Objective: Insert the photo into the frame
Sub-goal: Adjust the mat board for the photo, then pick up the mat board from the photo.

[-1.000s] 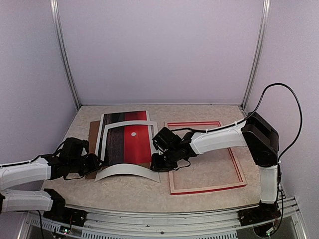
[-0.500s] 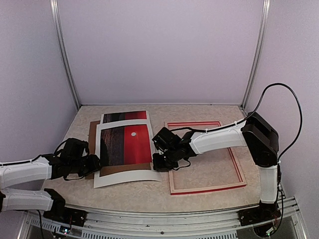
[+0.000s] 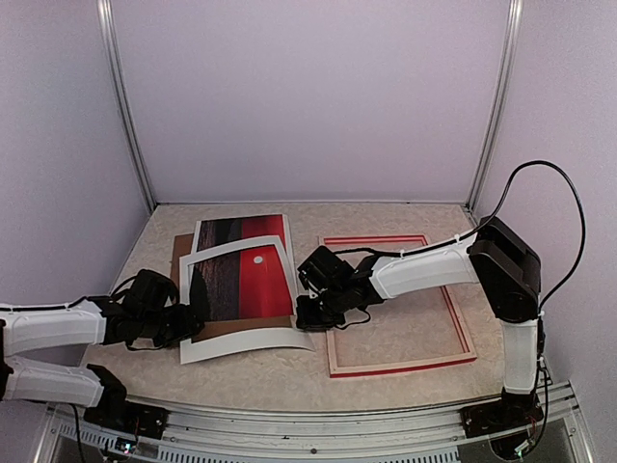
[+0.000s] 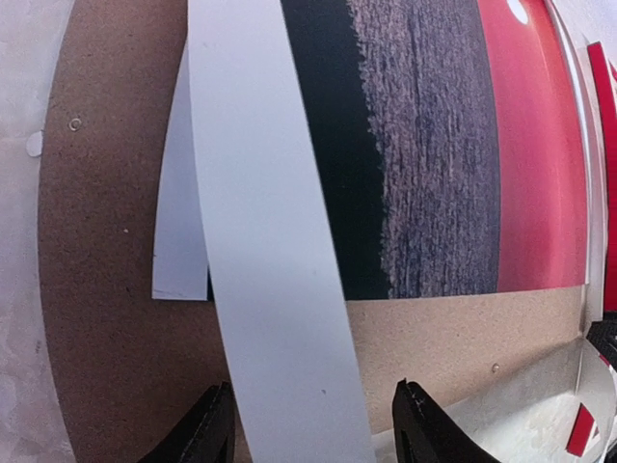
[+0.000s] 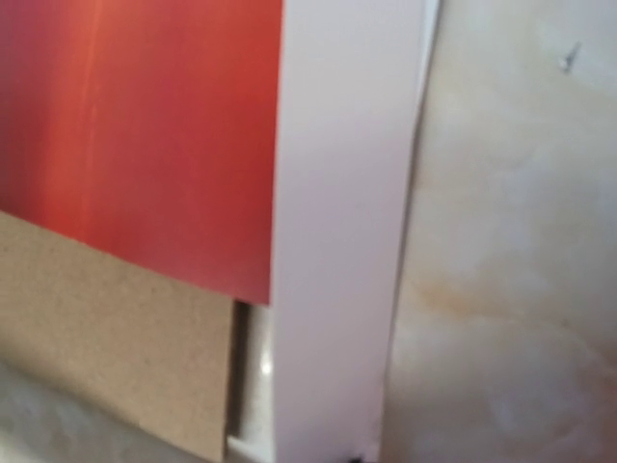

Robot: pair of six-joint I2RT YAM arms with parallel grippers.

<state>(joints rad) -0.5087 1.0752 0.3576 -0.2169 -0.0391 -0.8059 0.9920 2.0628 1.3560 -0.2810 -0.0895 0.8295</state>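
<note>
Lying flat on the right of the surface, the frame is resting just beside the stack. On the left, the brown backing board is carrying the photo, red half toward the frame, dark half away. The white mat is lying skewed over the photo, its near strip reaching past the board. Your left claw is standing spread, straddling the mat's left strip. Your right claw is sitting at the mat's near right corner; you cannot tell whether it is pinching.

One photo, one frame, one mat, one backing board.
</note>
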